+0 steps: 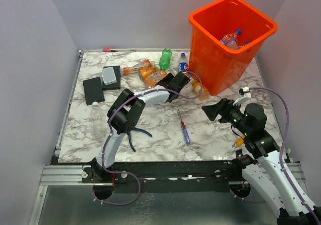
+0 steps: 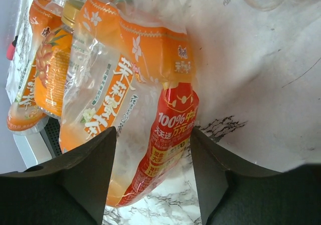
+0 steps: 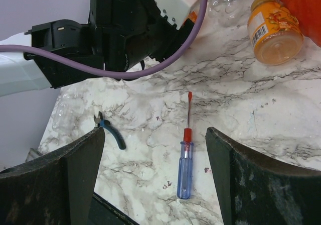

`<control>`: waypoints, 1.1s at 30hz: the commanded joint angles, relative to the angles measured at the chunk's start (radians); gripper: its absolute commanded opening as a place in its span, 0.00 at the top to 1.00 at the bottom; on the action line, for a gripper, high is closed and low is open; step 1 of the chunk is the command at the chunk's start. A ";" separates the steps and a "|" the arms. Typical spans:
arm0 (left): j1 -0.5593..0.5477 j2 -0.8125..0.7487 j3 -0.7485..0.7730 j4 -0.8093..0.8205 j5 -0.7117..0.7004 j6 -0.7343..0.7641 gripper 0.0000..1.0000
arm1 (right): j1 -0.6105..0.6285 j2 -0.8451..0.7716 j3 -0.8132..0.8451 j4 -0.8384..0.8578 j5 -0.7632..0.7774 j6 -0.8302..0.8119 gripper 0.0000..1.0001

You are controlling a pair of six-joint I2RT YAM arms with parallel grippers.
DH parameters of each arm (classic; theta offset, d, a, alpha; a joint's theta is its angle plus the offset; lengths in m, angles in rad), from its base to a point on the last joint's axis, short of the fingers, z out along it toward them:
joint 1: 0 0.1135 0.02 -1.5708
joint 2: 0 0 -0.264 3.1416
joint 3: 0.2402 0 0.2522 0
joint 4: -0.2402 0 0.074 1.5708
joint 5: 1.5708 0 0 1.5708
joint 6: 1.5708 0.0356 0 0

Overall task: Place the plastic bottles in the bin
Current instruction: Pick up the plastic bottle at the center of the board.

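Left gripper (image 2: pixel 153 134) jaws are straddling an orange-labelled bottle (image 2: pixel 135 84) lying on the bench (image 2: pixel 251 84) left of the bin (image 1: pixel 215 69); whether they are pinching, one cannot tell. It is looking light, thin-walled, slippery: mid-body probably grips best. Right gripper (image 3: pixel 155 132) jaws are hanging released, empty.

Bottles (image 1: pixel 231 38) inside bin (image 1: pixel 215 69) mostly hidden by its wall, pliers (image 1: pixel 134 136) left of bin partly under left arm (image 1: pixel 123 115).

The nearest clear bottle (image 2: pixel 131 109) in the left wrist view bears white Chinese characters on orange and "100%" in white on red. The orange bottle (image 3: pixel 275 31) on the marble shows a barcode, its digits illegible.
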 commanded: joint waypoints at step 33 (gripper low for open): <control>-0.046 -0.910 -0.691 0.248 0.508 -0.512 1.00 | 0.003 0.039 0.133 0.015 -0.057 0.007 0.15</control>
